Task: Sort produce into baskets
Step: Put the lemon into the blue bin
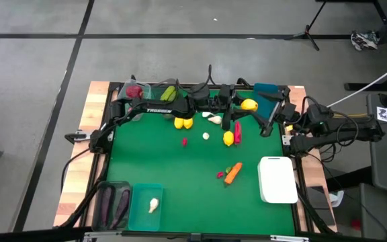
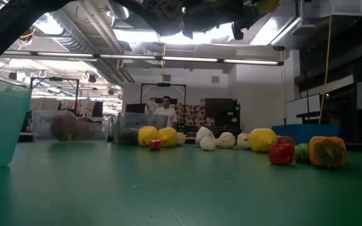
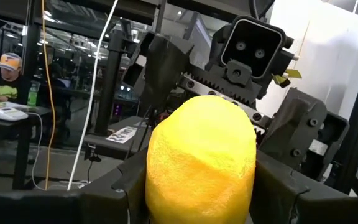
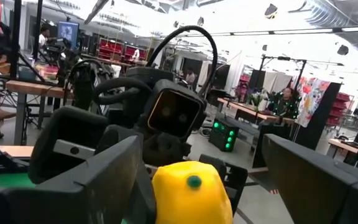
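The lemon (image 3: 201,162) sits clamped between the fingers of the left hand (image 1: 246,105), raised above the bench (image 1: 180,168) at the upper centre-right of the high view, just beside the blue tub (image 1: 269,89). The right hand (image 1: 274,119) faces it closely with fingers spread apart around nothing. The two hands could collide, or the rounded lemon could slip and roll among the loose produce below.
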`<control>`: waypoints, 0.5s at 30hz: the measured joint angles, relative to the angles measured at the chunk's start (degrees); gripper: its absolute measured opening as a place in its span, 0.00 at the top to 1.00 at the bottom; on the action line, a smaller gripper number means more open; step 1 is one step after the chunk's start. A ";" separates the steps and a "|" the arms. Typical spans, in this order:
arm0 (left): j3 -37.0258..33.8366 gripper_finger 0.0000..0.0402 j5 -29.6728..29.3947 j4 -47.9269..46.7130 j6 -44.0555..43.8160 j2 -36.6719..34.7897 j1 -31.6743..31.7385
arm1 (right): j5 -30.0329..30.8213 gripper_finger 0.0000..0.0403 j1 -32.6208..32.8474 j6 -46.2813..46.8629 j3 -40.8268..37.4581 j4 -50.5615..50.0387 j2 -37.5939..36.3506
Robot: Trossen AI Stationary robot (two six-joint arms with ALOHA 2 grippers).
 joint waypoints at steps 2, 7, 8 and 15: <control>0.00 0.51 0.00 -0.02 0.00 0.00 -0.01 | 0.01 0.16 0.00 0.49 0.00 -0.65 -0.02; 0.00 0.51 -0.02 -0.15 0.00 0.00 -0.01 | 0.30 0.16 0.00 1.65 0.00 -2.67 0.19; 0.00 0.51 -0.02 -0.15 0.00 0.00 -0.01 | 0.46 0.16 0.00 1.71 0.00 -2.49 0.72; -0.02 0.51 -0.02 -0.52 0.02 0.00 -0.01 | 0.48 0.24 0.00 2.11 0.00 -2.44 1.81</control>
